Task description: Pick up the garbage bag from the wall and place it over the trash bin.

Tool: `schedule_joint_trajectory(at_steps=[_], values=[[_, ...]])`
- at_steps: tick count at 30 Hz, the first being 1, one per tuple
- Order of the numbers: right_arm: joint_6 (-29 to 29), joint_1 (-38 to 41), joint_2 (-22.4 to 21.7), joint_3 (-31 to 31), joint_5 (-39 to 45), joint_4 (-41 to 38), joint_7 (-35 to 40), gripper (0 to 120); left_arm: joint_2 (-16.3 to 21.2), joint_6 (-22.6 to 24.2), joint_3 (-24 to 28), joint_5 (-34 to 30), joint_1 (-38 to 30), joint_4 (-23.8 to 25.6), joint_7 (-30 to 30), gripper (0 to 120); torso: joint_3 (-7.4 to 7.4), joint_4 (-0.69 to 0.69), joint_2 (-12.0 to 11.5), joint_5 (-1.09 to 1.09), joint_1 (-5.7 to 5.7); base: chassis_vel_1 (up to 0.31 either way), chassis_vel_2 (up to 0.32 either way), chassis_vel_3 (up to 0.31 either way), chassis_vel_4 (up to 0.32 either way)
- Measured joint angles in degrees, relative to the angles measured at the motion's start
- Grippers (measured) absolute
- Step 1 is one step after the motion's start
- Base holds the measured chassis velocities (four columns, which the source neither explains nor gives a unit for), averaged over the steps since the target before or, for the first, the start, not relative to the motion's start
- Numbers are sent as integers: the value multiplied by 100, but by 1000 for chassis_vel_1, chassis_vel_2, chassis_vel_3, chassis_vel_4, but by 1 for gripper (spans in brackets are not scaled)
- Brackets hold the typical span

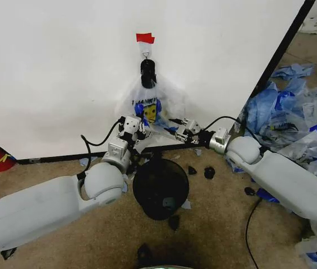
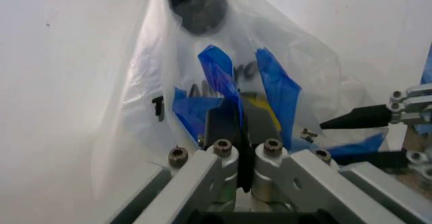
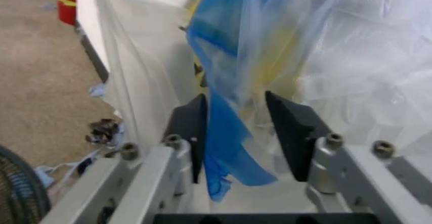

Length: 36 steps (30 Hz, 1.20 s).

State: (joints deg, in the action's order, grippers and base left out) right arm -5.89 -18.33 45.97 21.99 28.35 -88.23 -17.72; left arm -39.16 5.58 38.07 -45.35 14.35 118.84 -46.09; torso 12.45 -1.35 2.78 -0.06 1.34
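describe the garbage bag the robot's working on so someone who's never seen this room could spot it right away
Start at the big white wall and find the red tape strip. Right below it the garbage bag hangs above the black trash bin. Unlike the crumpled bags heaped on the floor to the right, it hangs on the wall between both grippers and shows a yellow face.
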Motion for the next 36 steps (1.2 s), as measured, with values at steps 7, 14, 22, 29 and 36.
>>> schedule_joint_trajectory(at_steps=[7,14,22,29,36], values=[[160,14,35,99,162,-56,457,3,113,-12,-61,-3,103,58,0,0,-1,0,0,-1,0,0,0,0,0],[161,-93,10,63,273,-97,772,0,137,-34,-121,29,218,70,6,0,-1,0,0,1,0,0,0,0,0],[184,-322,-101,-159,1018,-272,908,0,80,-38,-117,59,259,48,11,0,-1,-1,0,1,0,0,0,0,0],[-150,-455,-101,-303,2063,-297,471,0,50,-43,-93,64,238,15,15,0,-1,0,0,1,0,0,0,0,0],[-738,-779,62,-608,4074,-297,-763,0,88,-52,-123,130,322,9,16,0,0,0,0,-1,0,0,0,0,0]])
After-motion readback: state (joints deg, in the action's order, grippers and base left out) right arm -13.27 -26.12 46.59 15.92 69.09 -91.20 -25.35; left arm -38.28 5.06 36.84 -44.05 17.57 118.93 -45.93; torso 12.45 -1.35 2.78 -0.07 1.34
